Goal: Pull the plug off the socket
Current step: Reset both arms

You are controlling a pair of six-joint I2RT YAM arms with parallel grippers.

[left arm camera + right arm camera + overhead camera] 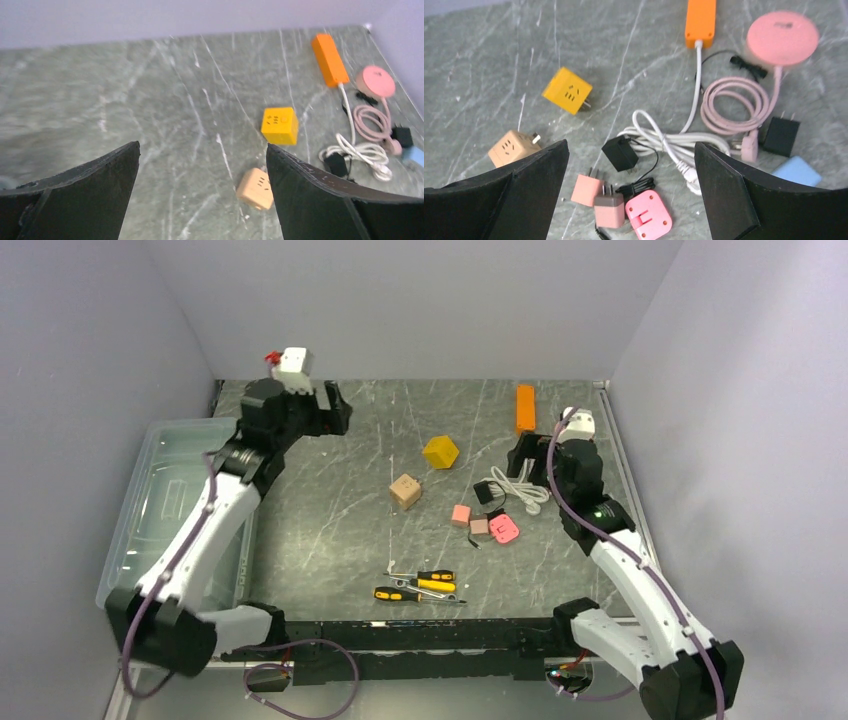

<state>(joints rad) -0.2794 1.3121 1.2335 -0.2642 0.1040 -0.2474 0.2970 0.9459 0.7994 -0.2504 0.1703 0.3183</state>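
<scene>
Right gripper (630,145): we hover it, jaws wide, over the adapters (609,210) to pick.
Left gripper (202,145): jaws wide, moving, off to the side.

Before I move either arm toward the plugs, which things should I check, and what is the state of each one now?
1. The left hand is open and empty: ok.
2. The right hand is open and empty: ok.
3. The right hand is over the adapters: ok, the black adapter lies right below it.
4. A plug seated in a socket is found: cannot tell; the yellow cube socket and the tan cube socket show only empty faces.
5. Cables are out of the way: not ok; the white cable and the pink cable lie coiled among the adapters.
6. The screwdrivers are away from the work: ok.
</scene>
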